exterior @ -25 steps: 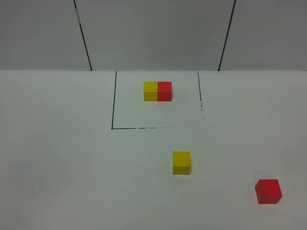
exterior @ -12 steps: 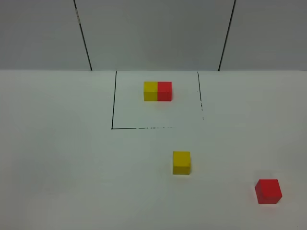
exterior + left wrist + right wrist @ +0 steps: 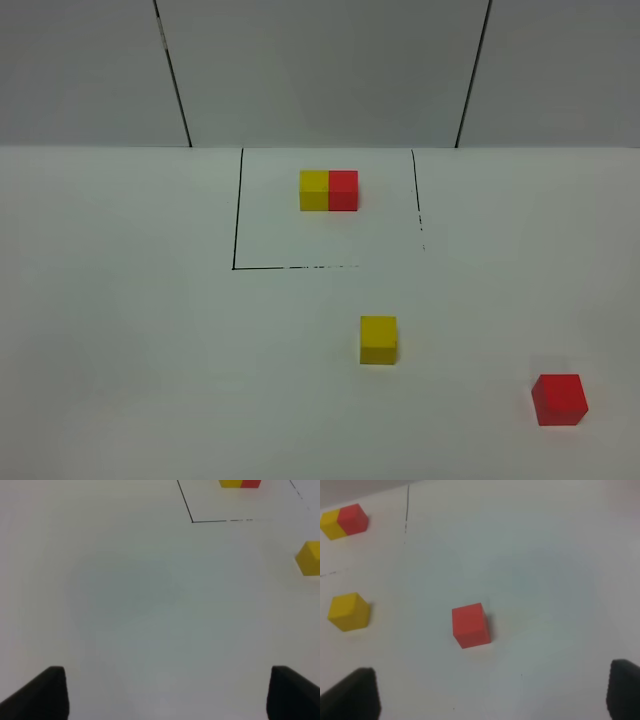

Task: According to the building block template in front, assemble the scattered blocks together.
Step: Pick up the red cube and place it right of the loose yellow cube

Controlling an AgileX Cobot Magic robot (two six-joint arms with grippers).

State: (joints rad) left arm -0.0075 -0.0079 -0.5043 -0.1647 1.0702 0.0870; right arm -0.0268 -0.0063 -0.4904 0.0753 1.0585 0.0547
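Note:
The building block template [image 3: 328, 190], a yellow cube joined to a red cube, sits at the back inside a thin black-lined rectangle [image 3: 235, 220]. It also shows in the left wrist view [image 3: 240, 483] and the right wrist view [image 3: 344, 521]. The loose yellow cube [image 3: 378, 339] stands in front of the frame. The loose red cube [image 3: 559, 399] stands apart at the front right. My left gripper [image 3: 165, 695] is open and empty, with the yellow cube [image 3: 310, 557] far off to its side. My right gripper [image 3: 492, 695] is open, short of the red cube [image 3: 470, 625] and yellow cube [image 3: 348, 611]. Neither arm shows in the exterior view.
The white table [image 3: 120, 330] ends at a grey panelled wall [image 3: 320, 70] with two dark seams.

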